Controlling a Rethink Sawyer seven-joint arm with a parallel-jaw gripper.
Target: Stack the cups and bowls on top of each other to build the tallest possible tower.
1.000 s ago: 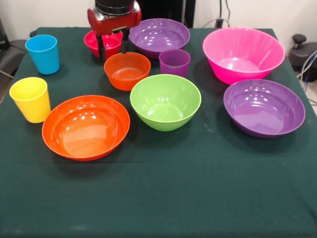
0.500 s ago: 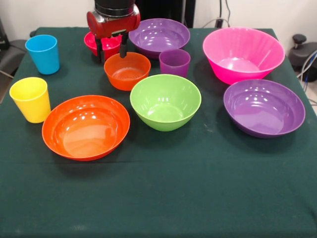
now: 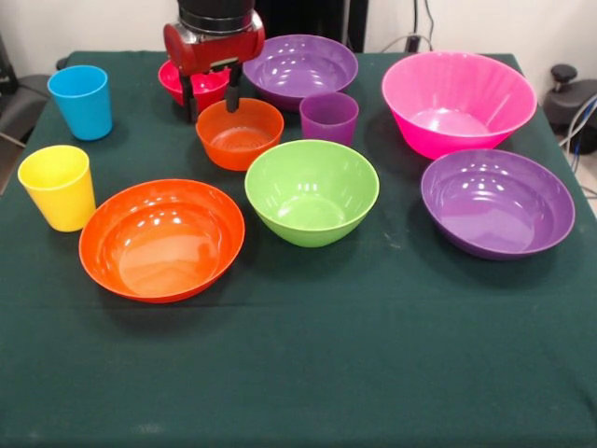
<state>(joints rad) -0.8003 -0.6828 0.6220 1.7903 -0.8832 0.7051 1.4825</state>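
End effector (image 3: 212, 93) is hanging low at the table's far edge, left of centre, red-and-black head above it. Its two dark fingers (image 3: 233, 93) are spread wide, straddling the near rim of the small red bowl (image 3: 203, 82); whether they are touching the rim cannot be told. Nothing is being held.

Small red bowl is sitting at the far edge, partly hidden behind the head. Small orange bowl (image 3: 240, 133) is sitting just in front of it, with the right finger tip hanging at its far rim. A purple bowl (image 3: 300, 67) is lying just right of the red one, along the far edge. Purple cup (image 3: 329, 119) is standing upright just in front of that purple bowl, beside the small orange bowl. Green bowl (image 3: 312, 191) is sitting near the table's centre, in front of the purple cup. Wide orange bowl (image 3: 161, 239) is lying left of the green one, nearly touching it. Yellow cup (image 3: 58, 187) is standing upright at the left edge, just beside the wide orange bowl. Blue cup (image 3: 80, 102) is standing upright near the far left corner. Pink bowl (image 3: 458, 103) is sitting toward the far right corner. Second purple bowl (image 3: 497, 203) is lying just in front of it, by the right edge.

All pieces are standing singly on the green table (image 3: 308, 373); nothing is stacked, no tower yet.
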